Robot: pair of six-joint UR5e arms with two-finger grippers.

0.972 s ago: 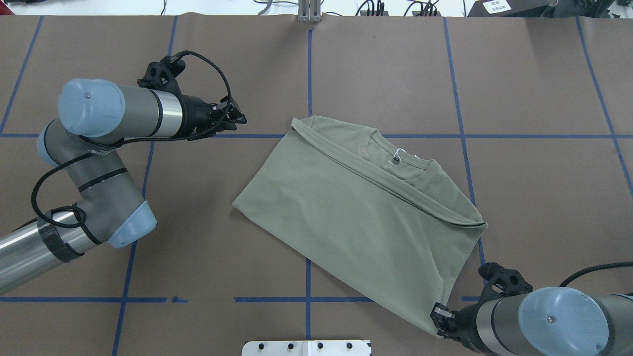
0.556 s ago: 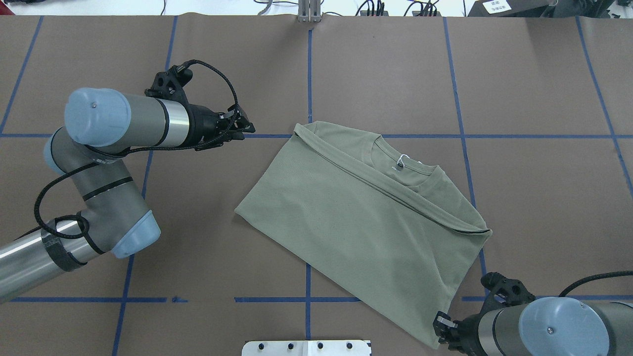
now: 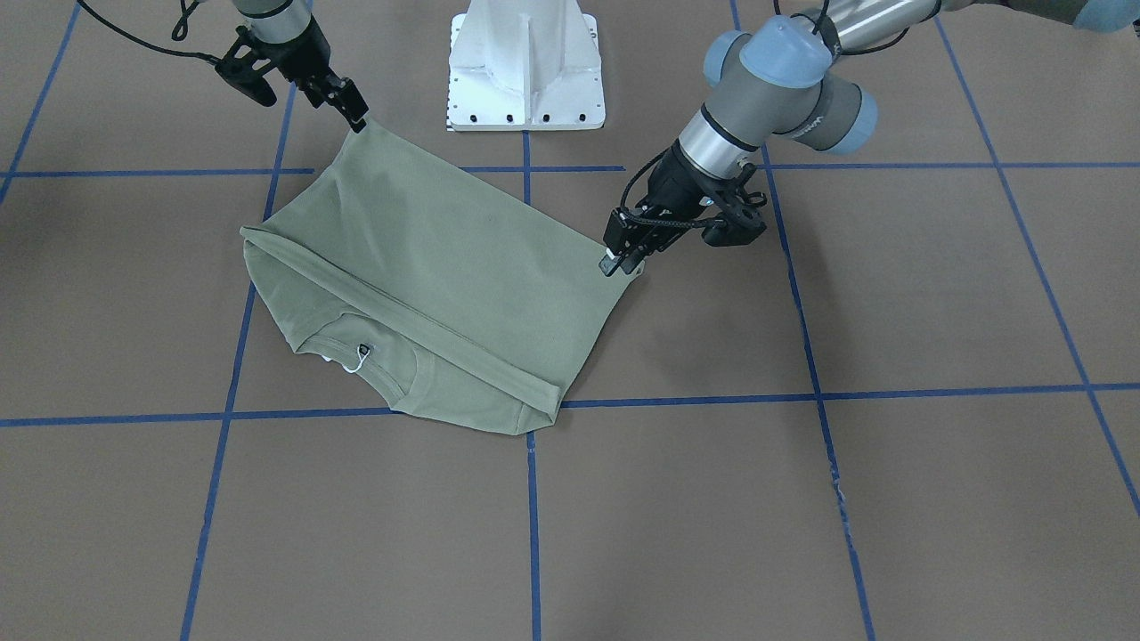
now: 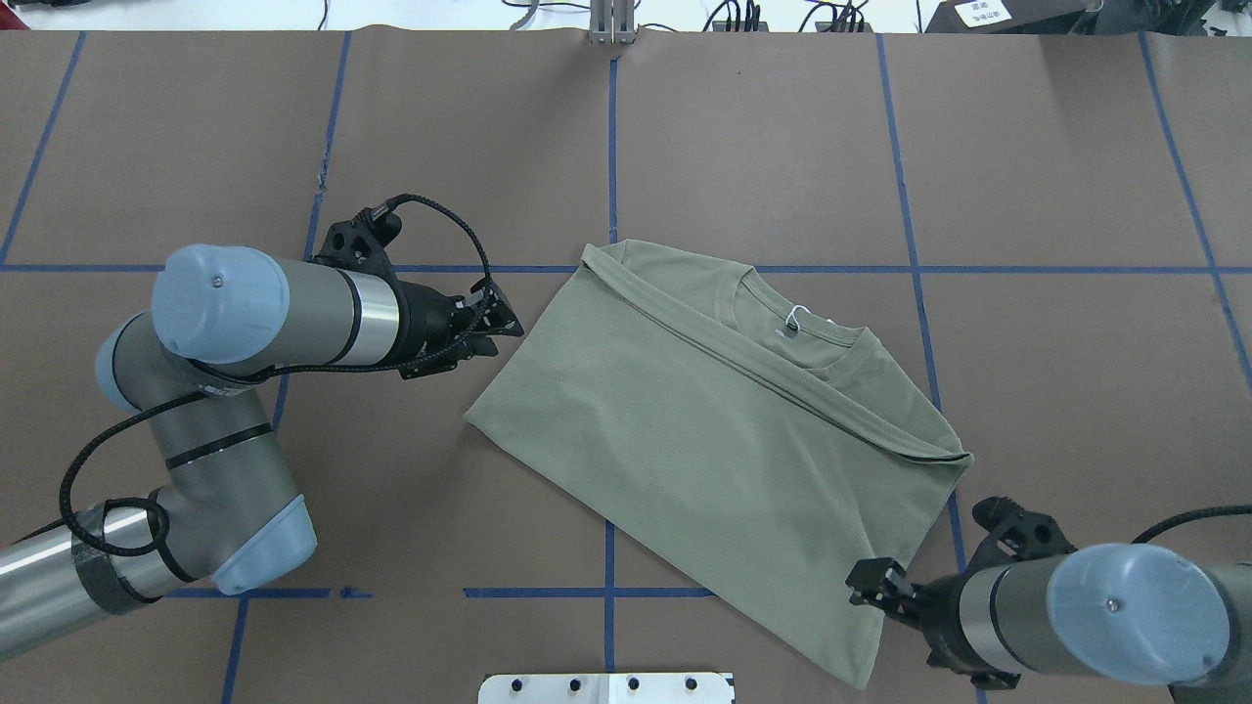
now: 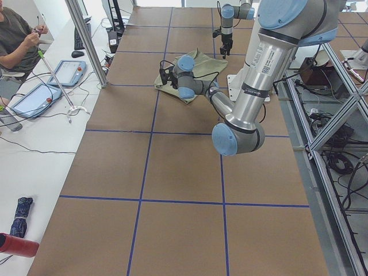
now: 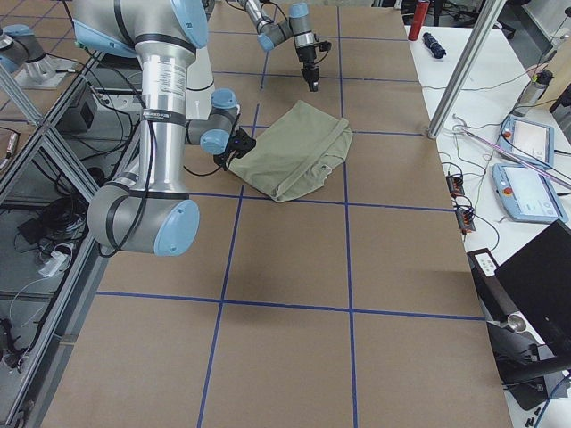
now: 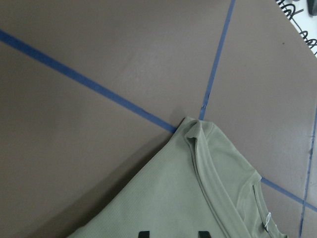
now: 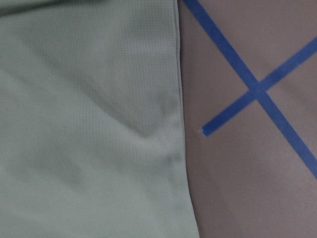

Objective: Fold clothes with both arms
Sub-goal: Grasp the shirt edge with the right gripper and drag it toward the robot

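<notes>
One bench (image 4: 1076,147): we see it carrying the half-folded shirt (image 4: 685,430) near its middle.
Left tool (image 4: 505,322): spread apart, over the shirt's left edge.
Right tool (image 3: 358,117): at the corner nearest the robot; we cannot tell its state.
Risk: we judge a shallow pinch may grab one layer, dragging the fold crooked.
</notes>
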